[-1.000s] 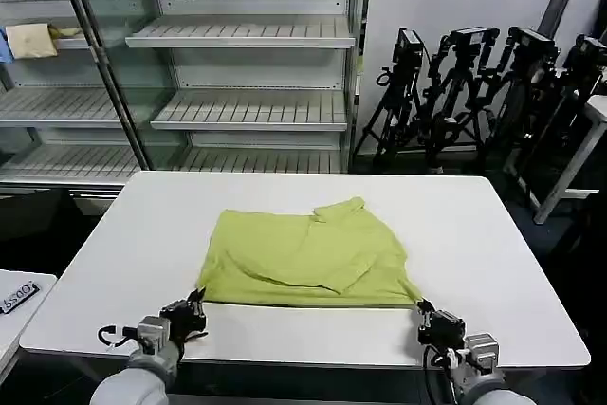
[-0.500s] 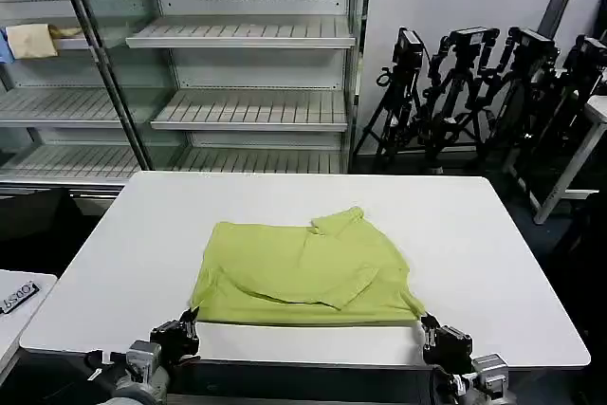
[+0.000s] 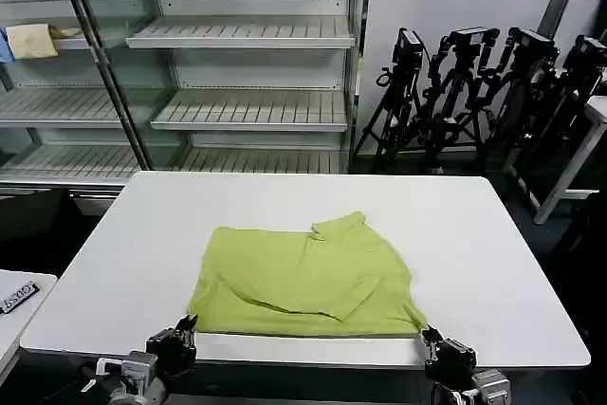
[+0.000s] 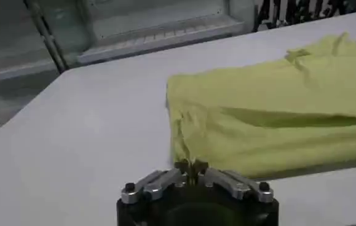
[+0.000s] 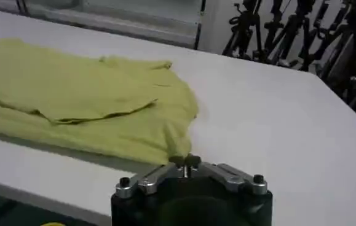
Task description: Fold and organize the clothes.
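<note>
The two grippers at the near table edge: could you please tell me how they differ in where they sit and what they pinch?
The left gripper sits at the shirt's near left corner, the right gripper at its near right corner. The left one pinches a bunched, creased corner, while the right one pinches a flatter, tapering corner beside bare table. Both have their jaws shut on the hem at the table's near edge.

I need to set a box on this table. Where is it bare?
Bare: the table right of the shirt, the strip left of it, and the far band toward the shelves. Crowded: the near edge, where left gripper and right gripper pinch its corners.
</note>
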### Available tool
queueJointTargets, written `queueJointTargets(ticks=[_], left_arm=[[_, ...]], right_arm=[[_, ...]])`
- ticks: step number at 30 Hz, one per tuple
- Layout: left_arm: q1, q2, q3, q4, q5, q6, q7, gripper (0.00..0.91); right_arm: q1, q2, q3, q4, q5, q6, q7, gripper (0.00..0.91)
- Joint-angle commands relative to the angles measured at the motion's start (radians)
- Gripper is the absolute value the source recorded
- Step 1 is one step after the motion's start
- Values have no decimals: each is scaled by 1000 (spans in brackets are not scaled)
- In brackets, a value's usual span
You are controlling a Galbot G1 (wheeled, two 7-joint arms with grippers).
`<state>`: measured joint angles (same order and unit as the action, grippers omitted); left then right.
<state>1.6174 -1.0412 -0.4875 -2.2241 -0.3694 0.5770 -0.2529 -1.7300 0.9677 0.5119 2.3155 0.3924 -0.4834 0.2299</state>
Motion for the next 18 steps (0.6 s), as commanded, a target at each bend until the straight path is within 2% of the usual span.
queueJointTargets(ticks=[1, 9, 15, 18], left_arm=[[6, 21, -10, -10, -4, 0, 9, 907], [-43, 39, -27, -1, -27, 0, 0, 907], [-132, 67, -27, 31, -97, 1, -27, 907], [-196, 83, -13, 54, -138, 2, -43, 907]], right_arm=[[4, -18, 10, 10, -8, -9, -1, 907], [45, -37, 46, 45, 30, -28, 24, 907], [158, -72, 43, 17, 127, -58, 65, 907], [302, -78, -7, -19, 200, -95, 112, 907]])
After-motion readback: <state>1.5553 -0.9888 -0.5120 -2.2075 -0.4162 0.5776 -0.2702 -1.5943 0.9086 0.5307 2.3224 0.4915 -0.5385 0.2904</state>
